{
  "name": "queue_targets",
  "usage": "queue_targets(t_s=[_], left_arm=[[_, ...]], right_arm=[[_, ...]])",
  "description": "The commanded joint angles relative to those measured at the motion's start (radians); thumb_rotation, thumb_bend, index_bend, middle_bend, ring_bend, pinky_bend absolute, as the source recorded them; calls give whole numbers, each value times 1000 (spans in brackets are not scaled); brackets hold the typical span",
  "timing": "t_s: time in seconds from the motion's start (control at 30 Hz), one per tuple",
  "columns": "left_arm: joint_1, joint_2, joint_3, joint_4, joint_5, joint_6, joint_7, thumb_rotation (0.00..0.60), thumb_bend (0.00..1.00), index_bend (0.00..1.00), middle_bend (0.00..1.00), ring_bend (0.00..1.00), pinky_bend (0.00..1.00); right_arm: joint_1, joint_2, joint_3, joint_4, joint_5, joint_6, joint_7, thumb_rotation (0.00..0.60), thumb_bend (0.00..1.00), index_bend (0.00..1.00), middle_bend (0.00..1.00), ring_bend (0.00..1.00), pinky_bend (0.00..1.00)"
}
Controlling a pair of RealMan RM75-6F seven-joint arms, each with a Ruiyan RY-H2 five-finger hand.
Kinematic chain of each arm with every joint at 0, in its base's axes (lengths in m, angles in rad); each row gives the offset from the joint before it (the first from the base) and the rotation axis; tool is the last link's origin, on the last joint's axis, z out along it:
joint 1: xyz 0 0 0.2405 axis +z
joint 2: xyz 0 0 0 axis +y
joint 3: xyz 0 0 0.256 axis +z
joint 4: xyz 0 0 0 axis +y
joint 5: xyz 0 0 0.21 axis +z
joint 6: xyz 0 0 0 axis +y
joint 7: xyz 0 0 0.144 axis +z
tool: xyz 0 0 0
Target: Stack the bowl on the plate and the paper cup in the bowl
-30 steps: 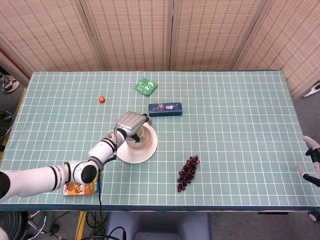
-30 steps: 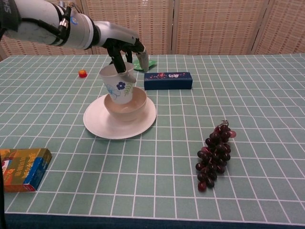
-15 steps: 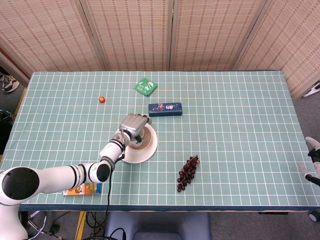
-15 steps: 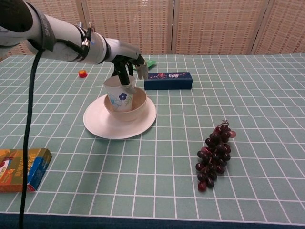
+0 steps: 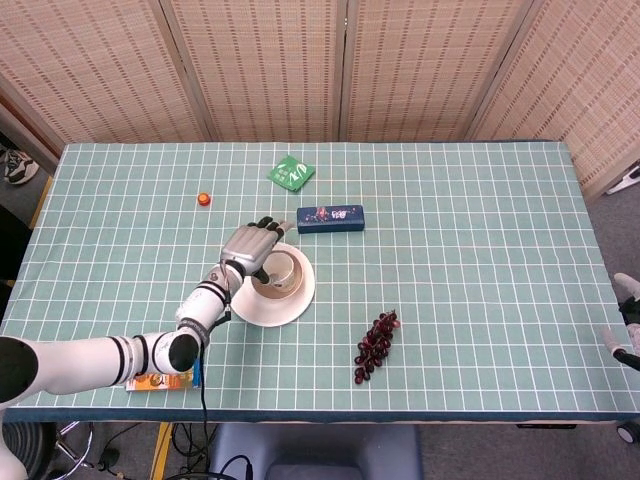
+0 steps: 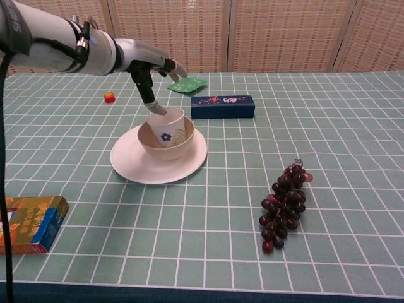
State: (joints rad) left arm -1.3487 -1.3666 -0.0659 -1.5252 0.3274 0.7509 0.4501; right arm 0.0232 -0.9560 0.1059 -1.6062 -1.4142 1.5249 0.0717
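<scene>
A white plate (image 6: pixel 126 161) (image 5: pixel 262 315) lies left of the table's middle. The cream bowl (image 6: pixel 159 149) (image 5: pixel 299 284) sits on it. Inside the bowl stands the flower-printed paper cup (image 6: pixel 169 130) (image 5: pixel 271 284), leaning slightly. My left hand (image 6: pixel 151 65) (image 5: pixel 250 250) hovers above and behind the cup with its fingers spread and nothing in it. One fingertip (image 6: pixel 156 108) points down right by the cup's rim; whether it touches I cannot tell. Only a sliver of my right hand (image 5: pixel 628 318) shows at the table's right edge.
A dark blue box (image 6: pixel 222 106) (image 5: pixel 330 218) lies just behind the plate. Further back are a green packet (image 6: pixel 186 85) and a small red cap (image 6: pixel 110 97). Purple grapes (image 6: pixel 283 205) lie front right. An orange box (image 6: pixel 31 221) sits at the front left edge.
My left hand lowered the paper cup into the bowl and let go of it. The hand has since spread its fingers; the cup stays in the bowl.
</scene>
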Motion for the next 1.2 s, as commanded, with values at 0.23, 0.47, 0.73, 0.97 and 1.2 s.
queue_targets(t_s=[0.23,0.47,0.73,0.97,1.2], left_arm=[[181,153,22,-179,166,196,-79,600,272,16,0,0,165],[356,208,66,-235,304,397,-121,600,272,42,0,0,165],[560,222,141,-232,498,597,-147,600,272,69,0,0,165],[720,241,172,-229,638,724,-207,600,272,79,0,0,165],[856,239,183,-229,766,839,-248,600,272,98,0,0,165]], right_arm=[[-3,-6,3,20,7,-6,23,600,267,190,437,407,666],[8,2,-13,47,-28,-38,83,600,267,192,430,375,612],[11,0,-24,77,-78,-23,126,600,267,213,402,331,542],[6,-21,-40,97,-104,-12,129,600,267,222,386,319,530],[-10,-32,-59,93,-117,0,133,600,267,223,386,315,530]])
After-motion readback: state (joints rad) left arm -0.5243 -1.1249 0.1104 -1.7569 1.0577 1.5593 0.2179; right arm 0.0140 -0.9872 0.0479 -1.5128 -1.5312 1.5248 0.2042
